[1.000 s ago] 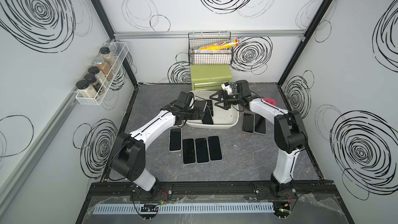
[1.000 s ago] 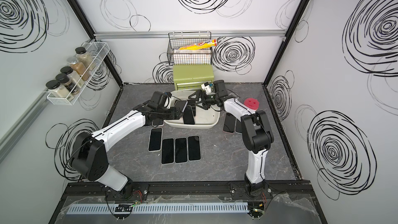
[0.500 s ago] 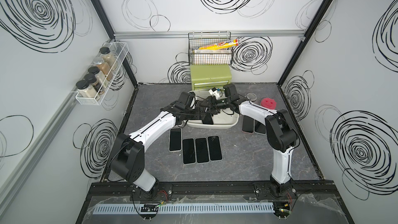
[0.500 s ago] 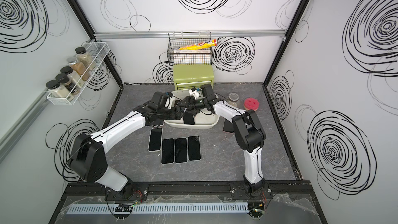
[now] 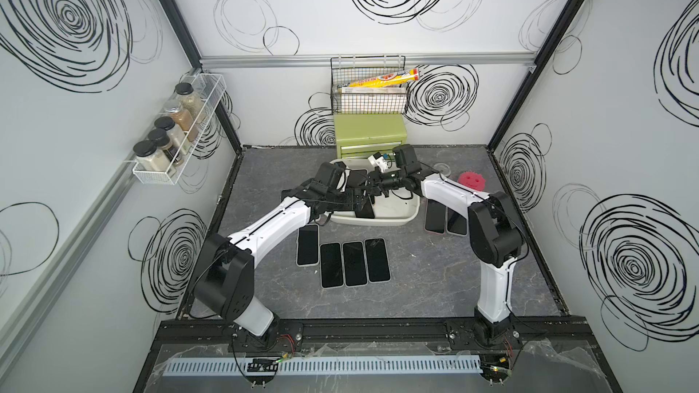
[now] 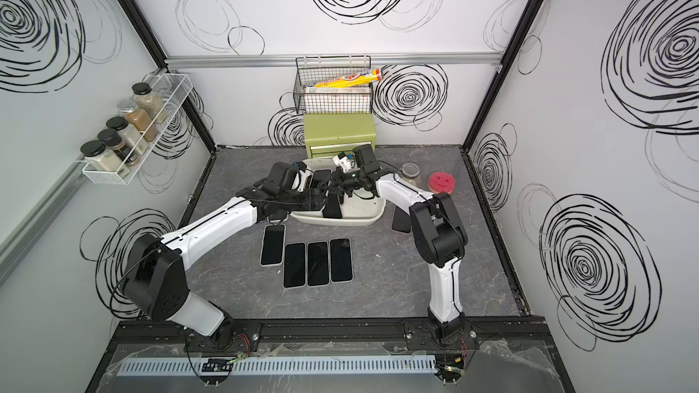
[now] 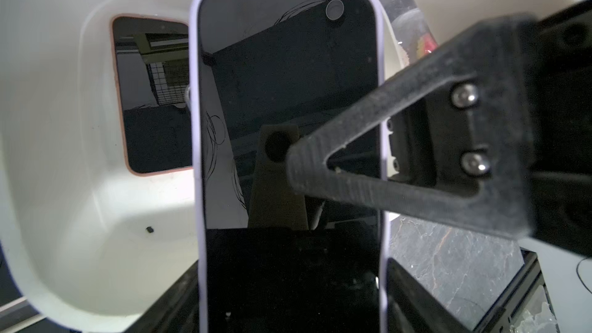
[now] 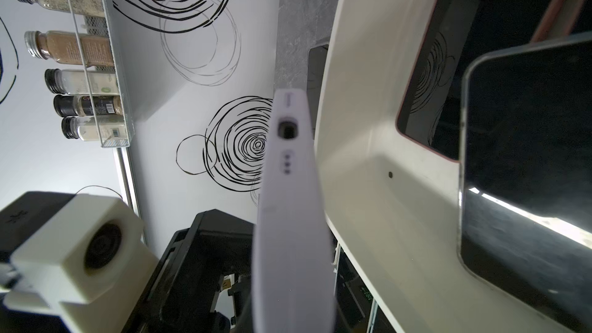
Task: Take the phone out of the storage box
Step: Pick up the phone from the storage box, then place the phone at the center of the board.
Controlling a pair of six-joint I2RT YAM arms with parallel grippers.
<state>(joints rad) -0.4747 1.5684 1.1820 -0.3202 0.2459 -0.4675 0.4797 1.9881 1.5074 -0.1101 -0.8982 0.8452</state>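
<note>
Looking at the storage box near the tabletop's far edge, we find the phone, lilac-cased, upright over the box's near rim between both arms. The right gripper pinches it across its faces: one finger presses the screen, the other is hidden behind. The left gripper flanks its long edges, but its fingers are cut off, so we cannot tell whether it grips or stands loose. Bare tabletop lies open toward the near edge beyond four laid-out phones. A green chest crowds the box's far side.
</note>
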